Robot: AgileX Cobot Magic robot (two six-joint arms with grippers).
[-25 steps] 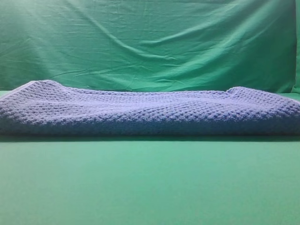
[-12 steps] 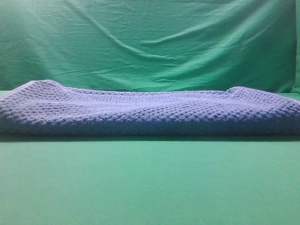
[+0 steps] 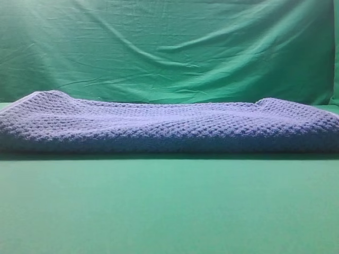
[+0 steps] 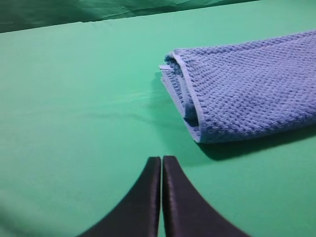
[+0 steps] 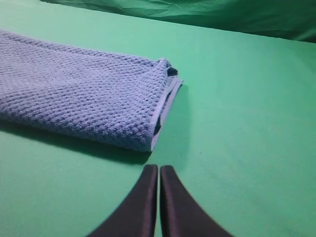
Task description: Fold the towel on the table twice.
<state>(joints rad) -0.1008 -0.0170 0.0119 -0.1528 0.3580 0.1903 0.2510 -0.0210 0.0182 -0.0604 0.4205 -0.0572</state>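
While you look down the left wrist view, your left tool [image 4: 161,160] has its two dark fingers pressed together with only a hairline seam between them, gripping nothing, and it hangs over bare green desk [image 4: 74,123]. The towel [image 4: 247,84] lies ahead of that tool and off to its right, apart from the tips. Its near end shows stacked layers with the pale edge trim curling round them, and a shadow runs along the side nearest the tool.

Your right tool [image 5: 159,169] is likewise shut tight on nothing, fingers side by side above the desk [image 5: 247,123]. From it, the towel [image 5: 84,98] sits ahead and to the left, its layered end with the pale trim facing the open desk to the right. The closest corner of the towel is near the fingertips but not touching them.

From the exterior high view you see the towel [image 3: 169,127] as a long, low, bumpy blue-grey band lying flat across nearly the whole width of the desk [image 3: 169,206], its two far corners raised slightly. Behind it hangs the wrinkled green backdrop [image 3: 169,47]. Neither tool shows in that view.
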